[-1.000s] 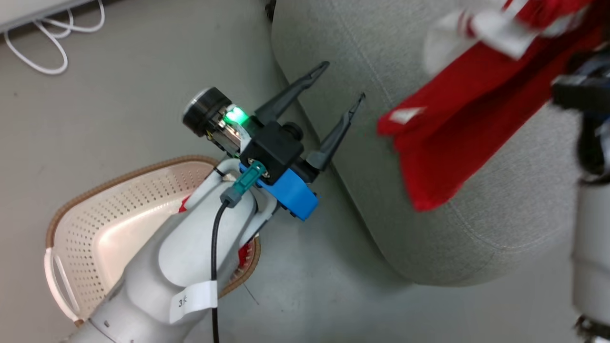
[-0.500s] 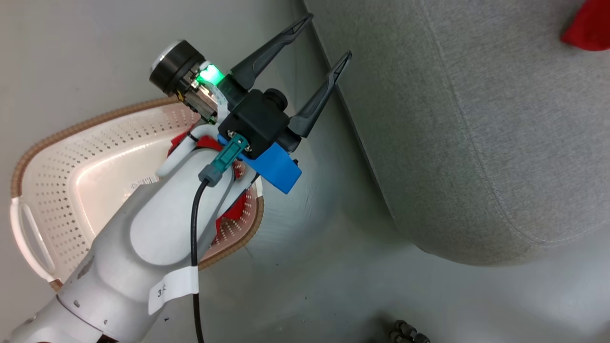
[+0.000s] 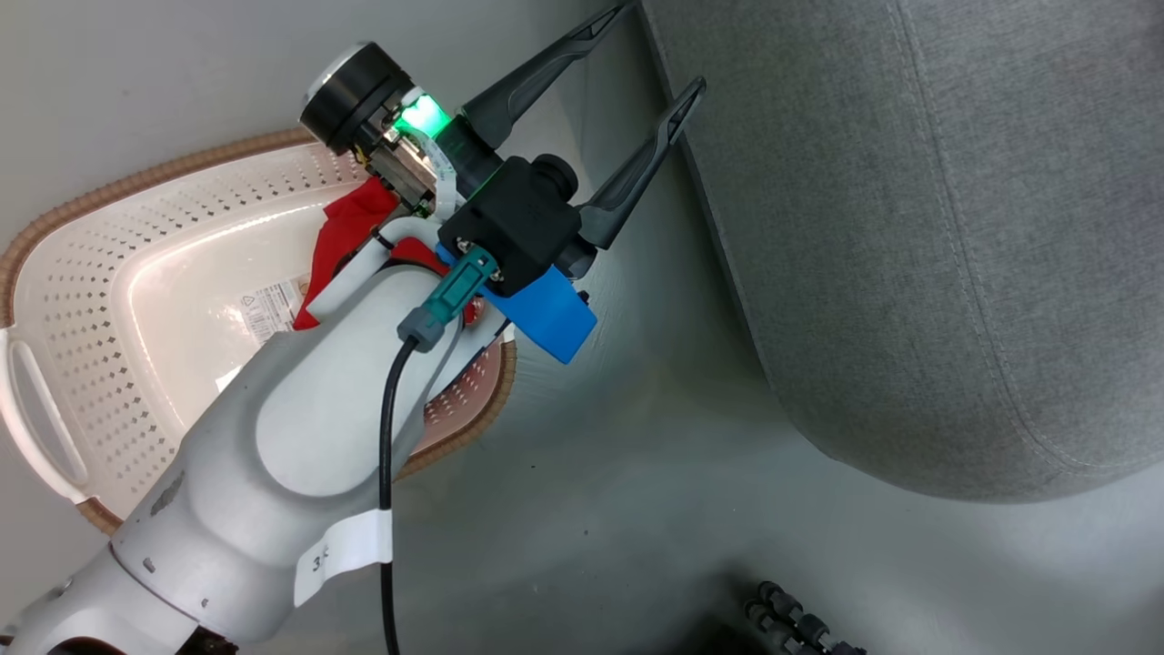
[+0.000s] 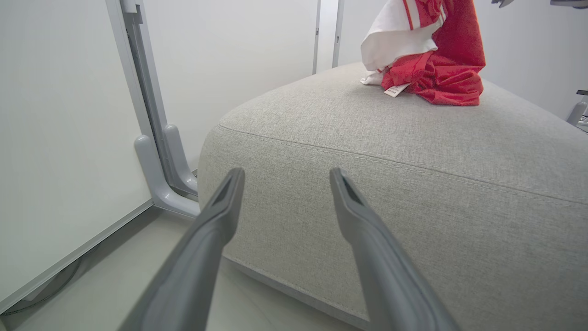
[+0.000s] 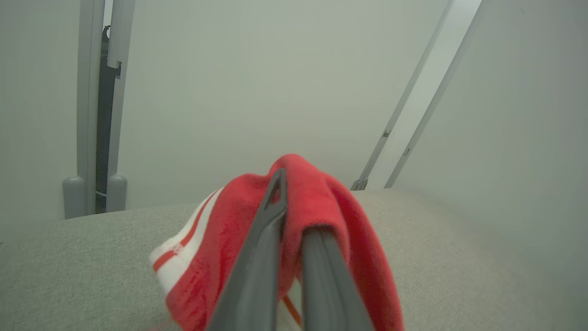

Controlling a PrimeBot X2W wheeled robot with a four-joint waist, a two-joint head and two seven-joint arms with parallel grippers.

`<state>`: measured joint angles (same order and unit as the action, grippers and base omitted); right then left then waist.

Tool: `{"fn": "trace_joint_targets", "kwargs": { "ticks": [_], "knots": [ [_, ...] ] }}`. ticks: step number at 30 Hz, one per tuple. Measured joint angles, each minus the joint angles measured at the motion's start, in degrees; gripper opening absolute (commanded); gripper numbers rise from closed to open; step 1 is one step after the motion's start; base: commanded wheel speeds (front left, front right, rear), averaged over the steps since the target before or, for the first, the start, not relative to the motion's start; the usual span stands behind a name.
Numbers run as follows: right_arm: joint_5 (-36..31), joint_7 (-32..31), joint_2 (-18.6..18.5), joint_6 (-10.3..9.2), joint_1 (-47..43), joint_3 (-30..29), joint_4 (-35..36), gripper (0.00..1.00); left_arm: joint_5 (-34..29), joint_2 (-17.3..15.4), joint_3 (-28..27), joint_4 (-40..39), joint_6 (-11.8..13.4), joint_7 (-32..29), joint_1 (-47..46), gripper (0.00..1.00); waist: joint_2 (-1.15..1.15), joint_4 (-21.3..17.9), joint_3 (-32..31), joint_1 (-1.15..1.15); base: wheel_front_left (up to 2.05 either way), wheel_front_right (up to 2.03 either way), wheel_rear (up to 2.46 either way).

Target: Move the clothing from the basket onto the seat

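The cream basket point(image 3: 109, 264) stands on the floor at the left of the head view. One red garment point(image 3: 341, 227) lies in it, mostly hidden under my left forearm. My left gripper point(image 3: 662, 45) is open and holds nothing, above the gap between the basket and the grey seat point(image 3: 909, 227). In the left wrist view its gripper point(image 4: 285, 172) faces the seat's side point(image 4: 413, 161). The other red garment with a white part point(image 4: 422, 59) hangs down onto the seat's top. My right gripper point(image 5: 296, 202) is shut on that garment point(image 5: 321, 202), above the seat point(image 5: 436, 257).
White wall panels with a grey post foot point(image 4: 156, 174) stand behind the seat. A black ribbed object point(image 3: 791, 619) lies on the grey floor point(image 3: 637, 473) at the bottom of the head view. A label sticker point(image 3: 268, 305) shows on the basket's bottom.
The head camera has turned, so the held red garment and the right arm have left its picture. More of the basket and the garment inside it shows. The left gripper stays open.
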<state>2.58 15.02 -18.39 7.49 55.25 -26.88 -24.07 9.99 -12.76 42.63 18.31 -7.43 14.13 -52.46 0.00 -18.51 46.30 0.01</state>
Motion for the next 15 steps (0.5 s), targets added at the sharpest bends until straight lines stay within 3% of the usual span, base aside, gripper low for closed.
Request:
{"fn": "trace_joint_targets", "kwargs": {
  "ticks": [12,13,14,15],
  "knots": [
    [-0.73,0.02,6.70,0.00,-5.17,-0.41,-8.67,0.00,0.21,-0.27,0.59,0.26,0.01,0.35,-0.30,1.00,0.00,1.30,0.71,0.00,0.00,0.00,0.00],
    [-0.73,0.02,7.06,0.00,-5.34,-0.32,-8.88,0.19,0.33,-0.32,0.59,0.37,0.05,0.35,-0.31,1.00,0.00,1.29,0.60,0.00,0.00,0.00,0.00],
    [-0.74,0.02,7.22,0.00,-5.49,-0.22,-8.90,0.68,0.47,-0.31,0.59,0.46,0.08,0.36,-0.34,1.00,0.00,1.27,0.46,0.00,0.00,0.00,0.00],
    [-0.74,0.02,7.26,0.00,-5.72,-0.22,-8.75,1.00,0.53,-0.32,0.59,0.55,0.10,0.41,-0.34,1.00,0.00,1.24,0.27,0.00,0.00,0.00,0.00]
  ]
}}
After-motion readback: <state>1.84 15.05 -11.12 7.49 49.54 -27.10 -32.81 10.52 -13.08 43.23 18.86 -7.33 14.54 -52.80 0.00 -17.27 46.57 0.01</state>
